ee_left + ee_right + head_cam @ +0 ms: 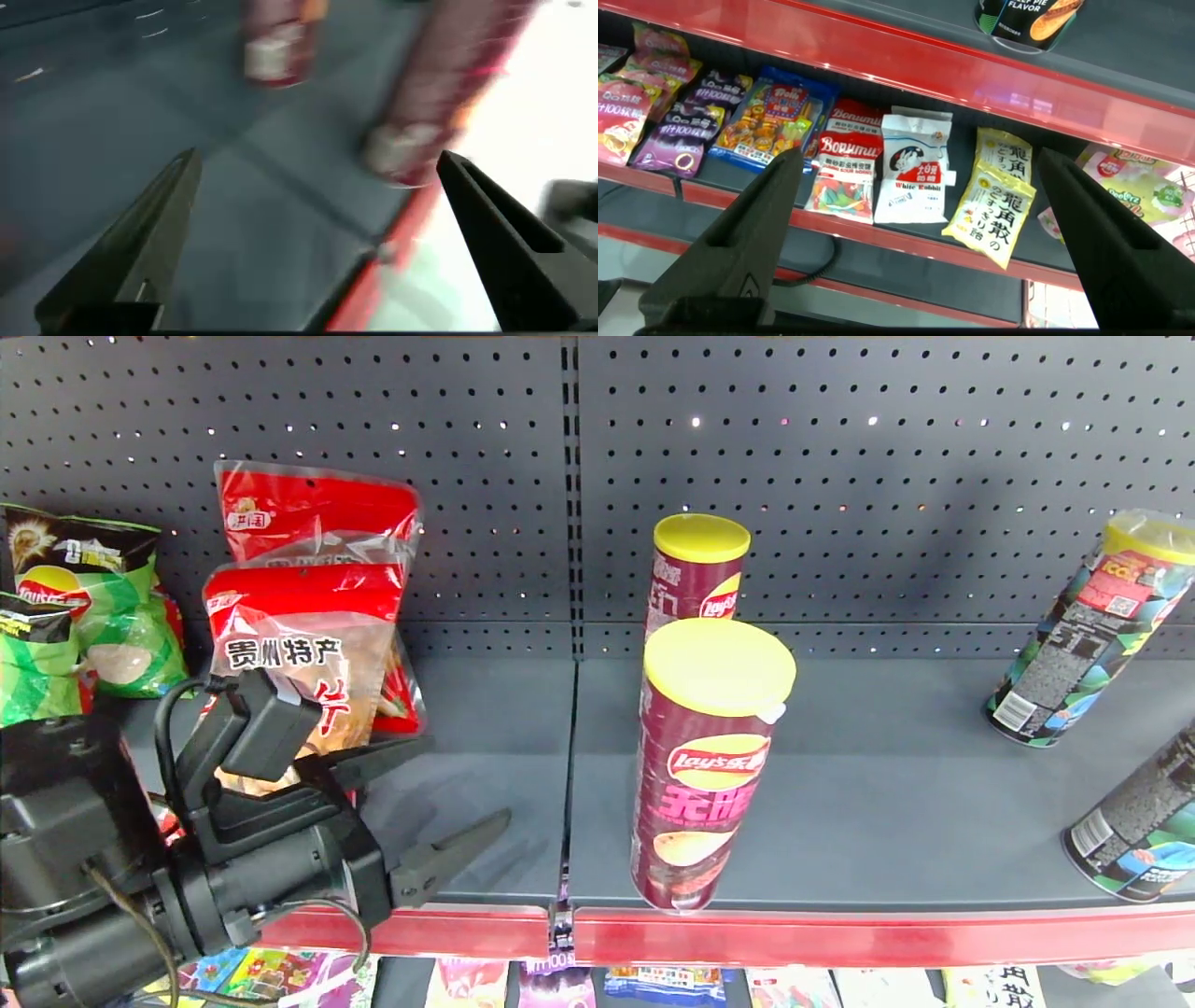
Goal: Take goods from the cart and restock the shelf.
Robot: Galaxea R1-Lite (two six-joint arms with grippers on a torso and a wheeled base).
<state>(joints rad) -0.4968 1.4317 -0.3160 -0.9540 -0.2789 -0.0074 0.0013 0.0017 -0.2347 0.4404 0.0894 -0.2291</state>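
My left gripper [467, 779] hangs over the shelf [887, 821], fingers spread wide and empty. The front chip can [705, 765] stands upright at its 3 o'clock, near the red lip, with a second can [695, 569] behind it. My right gripper [917, 154], also wide and empty, faces the candy bags [915, 173]. I judge one placement finished. The next move calls for turning to the cart and closing on a fresh item.

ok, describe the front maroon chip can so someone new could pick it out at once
Start at the grey shelf with the red front strip. Near its middle the front can stands upright at that strip, maroon with a yellow lid. It is the nearer of two matching tubes: the rear can stands behind it by the pegboard, and the dark patterned cans are off to the right.
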